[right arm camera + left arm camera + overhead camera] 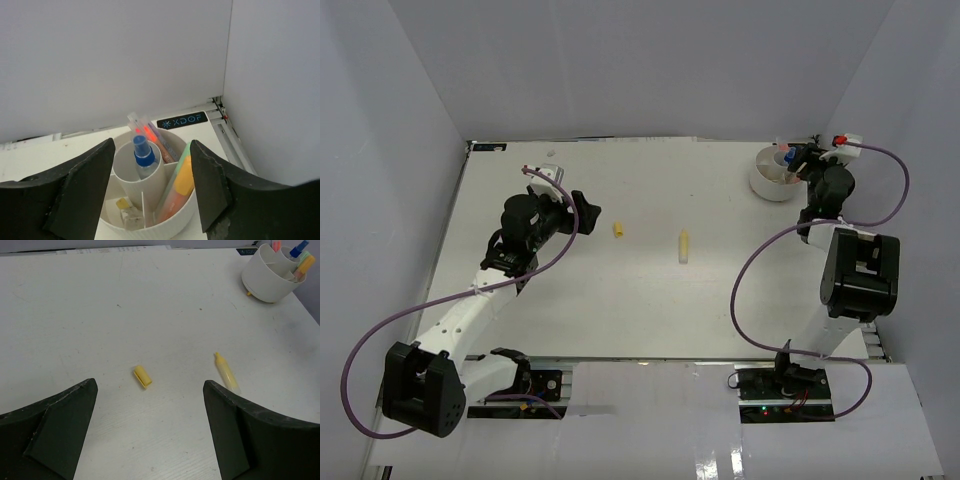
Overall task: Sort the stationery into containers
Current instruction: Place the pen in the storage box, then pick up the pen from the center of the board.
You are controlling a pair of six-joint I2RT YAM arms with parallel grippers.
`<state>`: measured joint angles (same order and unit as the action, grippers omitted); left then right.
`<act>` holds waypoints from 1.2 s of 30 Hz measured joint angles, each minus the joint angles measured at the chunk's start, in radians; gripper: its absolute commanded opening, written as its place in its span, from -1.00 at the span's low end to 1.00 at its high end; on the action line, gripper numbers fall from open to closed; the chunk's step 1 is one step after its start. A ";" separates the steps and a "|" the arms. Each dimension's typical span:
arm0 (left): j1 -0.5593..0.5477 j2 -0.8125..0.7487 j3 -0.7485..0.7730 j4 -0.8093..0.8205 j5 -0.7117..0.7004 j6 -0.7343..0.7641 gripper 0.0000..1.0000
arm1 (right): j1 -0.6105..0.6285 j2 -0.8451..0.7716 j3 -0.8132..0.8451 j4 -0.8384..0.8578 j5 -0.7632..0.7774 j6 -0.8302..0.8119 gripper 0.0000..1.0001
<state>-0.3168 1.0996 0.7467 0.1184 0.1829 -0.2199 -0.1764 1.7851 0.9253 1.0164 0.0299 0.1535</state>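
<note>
A yellow highlighter [684,245] without its cap and a short yellow cap [618,229] lie apart on the white table. My left gripper [582,210] hovers open just left of the cap, holding nothing. In the left wrist view the cap [142,376] lies ahead between the fingers and the highlighter [226,373] by the right finger. The round white container [772,172] stands at the back right with my right gripper [790,155] above it. That gripper [151,143] is open over the container [150,231]. Inside stand a blue-capped bottle [143,157], orange and green highlighters [181,182], pink pens [150,132] and erasers [123,204].
Grey walls close in the table on the left, back and right. The container [267,277] sits near the back right corner beside a black label plate [182,120]. A purple cable [880,215] loops beside the right arm.
</note>
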 measured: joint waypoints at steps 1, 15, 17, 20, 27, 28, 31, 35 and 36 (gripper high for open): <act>0.000 0.000 0.000 0.000 0.001 -0.002 0.96 | 0.000 -0.028 0.000 -0.014 0.000 -0.005 0.40; 0.000 -0.041 0.002 -0.032 -0.031 -0.047 0.96 | 0.225 -0.457 0.000 -0.594 0.047 -0.037 0.82; 0.000 -0.043 0.003 -0.041 -0.046 -0.056 0.96 | 0.309 -0.481 0.000 -0.694 0.049 -0.038 0.84; 0.000 -0.043 0.004 -0.056 -0.068 -0.071 0.96 | 0.423 -0.480 0.000 -0.833 0.048 -0.030 0.84; 0.000 -0.043 0.008 -0.070 -0.103 -0.096 0.96 | 0.627 -0.379 -0.023 -1.003 0.082 0.038 0.75; 0.000 -0.043 0.008 -0.072 -0.109 -0.097 0.96 | 0.657 -0.350 -0.023 -1.019 0.092 0.053 0.75; 0.000 -0.043 0.011 -0.083 -0.124 -0.101 0.96 | 0.742 -0.266 -0.022 -1.055 0.124 0.098 0.72; 0.000 -0.043 0.014 -0.089 -0.136 -0.103 0.96 | 0.826 -0.175 -0.016 -1.099 0.169 0.141 0.68; 0.000 -0.043 0.014 -0.089 -0.138 -0.103 0.96 | 0.841 -0.156 -0.011 -1.112 0.185 0.153 0.66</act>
<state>-0.3168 1.0569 0.7605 0.0292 0.0444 -0.3233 0.6647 1.6291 0.9138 -0.0952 0.2153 0.3061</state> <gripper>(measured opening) 0.979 0.842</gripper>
